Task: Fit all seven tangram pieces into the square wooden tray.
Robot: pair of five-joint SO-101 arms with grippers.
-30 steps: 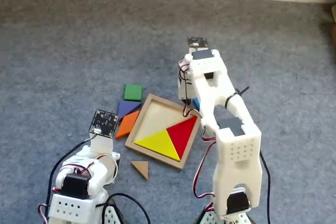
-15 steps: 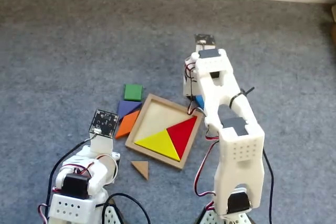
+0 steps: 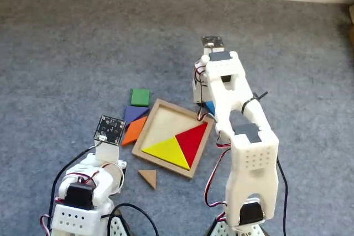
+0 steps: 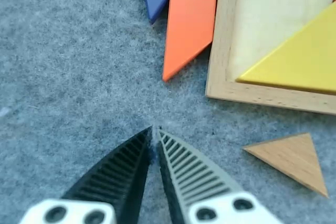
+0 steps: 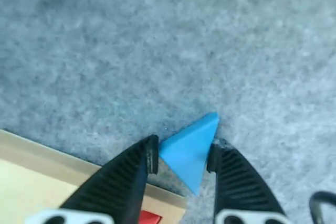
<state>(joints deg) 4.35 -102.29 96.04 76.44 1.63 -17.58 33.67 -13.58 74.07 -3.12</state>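
My right wrist camera shows the right gripper [image 5: 182, 153] clamping the blue triangle [image 5: 189, 148], which the arm [image 3: 229, 89] mostly hides from above. My left gripper [image 4: 155, 132] sits closed, empty.

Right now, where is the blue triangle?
In the right wrist view, the blue triangle is pinched in the right gripper, just off the tray's rim; the high view puts it by the tray's right corner.
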